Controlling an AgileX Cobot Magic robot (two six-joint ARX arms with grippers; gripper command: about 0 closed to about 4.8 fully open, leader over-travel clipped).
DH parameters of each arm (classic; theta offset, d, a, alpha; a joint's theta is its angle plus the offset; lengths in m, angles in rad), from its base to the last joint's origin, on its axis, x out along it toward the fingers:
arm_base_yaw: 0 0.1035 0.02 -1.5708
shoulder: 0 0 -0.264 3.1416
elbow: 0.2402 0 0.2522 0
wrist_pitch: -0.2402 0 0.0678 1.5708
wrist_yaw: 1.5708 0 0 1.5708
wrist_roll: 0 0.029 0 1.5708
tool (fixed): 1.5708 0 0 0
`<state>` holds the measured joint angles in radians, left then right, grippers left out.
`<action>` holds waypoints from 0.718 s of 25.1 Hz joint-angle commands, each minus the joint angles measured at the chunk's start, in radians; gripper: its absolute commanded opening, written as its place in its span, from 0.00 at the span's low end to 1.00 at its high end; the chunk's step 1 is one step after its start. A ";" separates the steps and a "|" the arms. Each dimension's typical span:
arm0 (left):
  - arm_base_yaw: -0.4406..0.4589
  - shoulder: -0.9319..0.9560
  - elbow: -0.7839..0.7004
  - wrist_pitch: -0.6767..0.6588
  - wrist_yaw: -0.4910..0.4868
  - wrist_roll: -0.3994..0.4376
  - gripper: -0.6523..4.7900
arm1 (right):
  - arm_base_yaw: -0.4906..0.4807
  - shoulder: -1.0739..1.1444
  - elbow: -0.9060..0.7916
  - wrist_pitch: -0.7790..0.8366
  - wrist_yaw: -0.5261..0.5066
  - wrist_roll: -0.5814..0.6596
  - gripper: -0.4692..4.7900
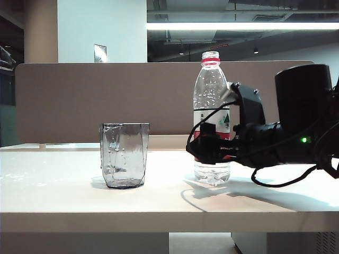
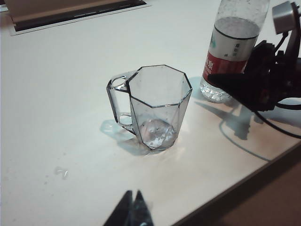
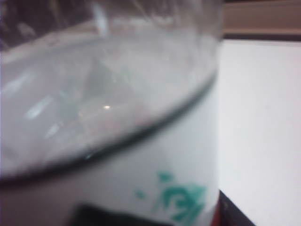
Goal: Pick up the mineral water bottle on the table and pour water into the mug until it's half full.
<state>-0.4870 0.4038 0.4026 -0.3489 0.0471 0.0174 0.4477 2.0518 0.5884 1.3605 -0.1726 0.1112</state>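
Nearest the front edge of the table (image 1: 63,206), my left gripper (image 2: 130,211) hangs over bare white top, its two dark fingertips pressed together with nothing between them. Just beyond it stands the mug (image 2: 157,107), upright, faceted, its handle turned left, a little water pooled at its base; a few droplets lie on the table to its near left. Right of the mug, apart from it, stands the bottle (image 1: 212,116), upright with no cap showing. My right gripper (image 1: 207,147) is at the bottle's label, spread wide, fingers reaching across its lower half; I cannot tell whether they touch. Behind everything runs a taupe divider (image 1: 79,100).
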 commanded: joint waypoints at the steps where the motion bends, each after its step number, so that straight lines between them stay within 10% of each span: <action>1: 0.001 0.000 0.006 0.013 -0.002 -0.003 0.11 | 0.002 0.021 0.032 0.006 -0.002 -0.003 1.00; 11: 0.001 0.000 0.006 0.013 -0.002 -0.003 0.11 | 0.002 0.025 0.058 0.006 0.018 -0.003 0.88; 18: 0.001 0.000 0.006 0.013 -0.002 -0.003 0.11 | 0.002 0.025 0.059 0.002 0.018 -0.003 0.57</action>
<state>-0.4870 0.4038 0.4026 -0.3489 0.0471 0.0174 0.4477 2.0800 0.6449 1.3548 -0.1574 0.1074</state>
